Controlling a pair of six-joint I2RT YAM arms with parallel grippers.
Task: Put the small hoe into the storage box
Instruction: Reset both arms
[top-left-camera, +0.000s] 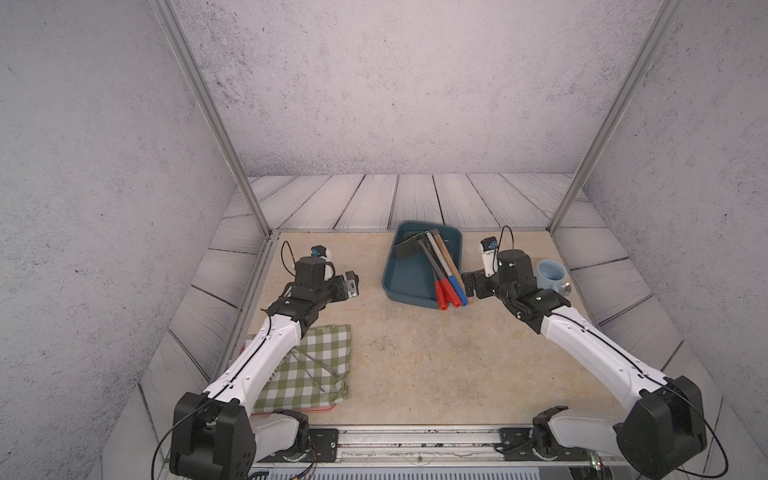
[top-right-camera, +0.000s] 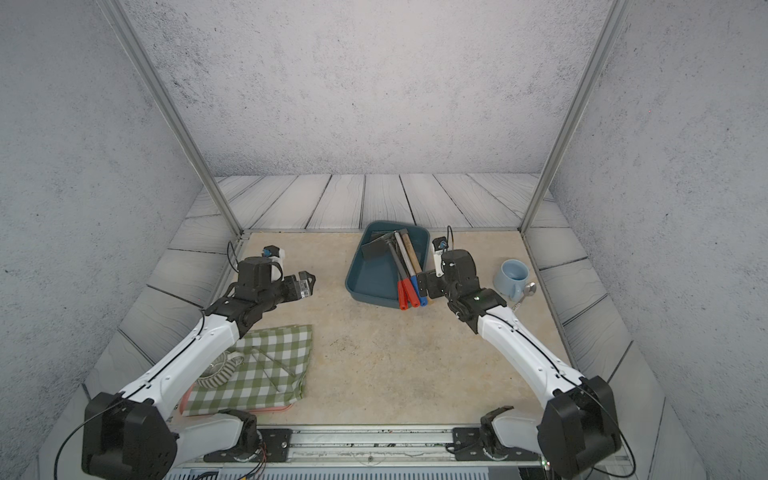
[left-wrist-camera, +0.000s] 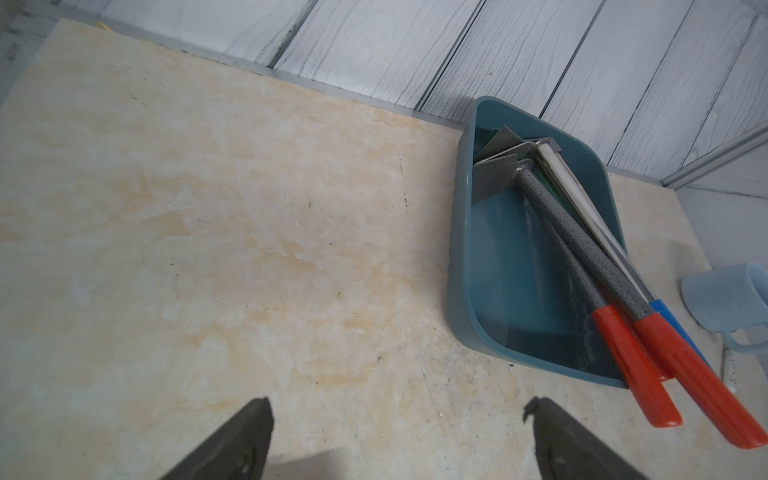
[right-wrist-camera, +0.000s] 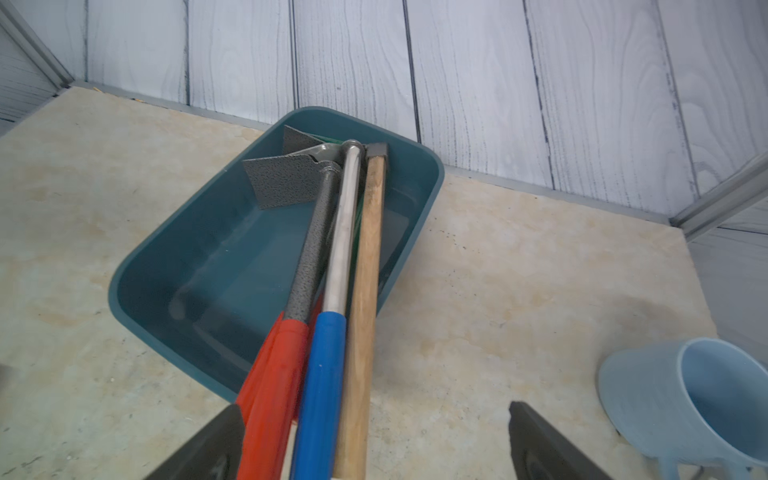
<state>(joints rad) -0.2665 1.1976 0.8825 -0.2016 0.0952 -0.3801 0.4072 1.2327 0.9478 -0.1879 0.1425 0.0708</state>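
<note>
At the far edge of the beige stone-look tabletop (top-left-camera: 415, 357), the shallow dark teal-blue plastic storage box (top-left-camera: 405, 276) already holds the small hoe (top-left-camera: 428, 259), a speckled grey metal tool with a flat blade and a red rubber grip. Its blade sits inside, near the far end of the box. Its shaft runs slantwise to the near right corner, where the red grip juts out over the rim.

Packed beside it we see a second grey tool with a red grip (left-wrist-camera: 636, 365), a shiny steel tool with a blue grip (right-wrist-camera: 322, 374) and a tool with a plain wooden handle (right-wrist-camera: 365, 270). All are bundled along the same side, their ends overhanging too.

Our right gripper (right-wrist-camera: 374, 409) hovers just to the right of those overhanging handles. Its jaws are spread wide and clamp nothing, though the red grip passes close by one finger. Our left gripper (left-wrist-camera: 399, 405) is well apart from the box, over bare tabletop, with its jaws likewise spread and empty.

We judge the placing itself done: the hoe rests in the box and neither arm carries anything. What is left, as far as we can see, is only to draw both arms clear without brushing the protruding handles. The light blue ceramic mug (top-left-camera: 550, 274) and the green-and-white checked cloth (top-left-camera: 316, 365) lie to the sides, away from the box.
</note>
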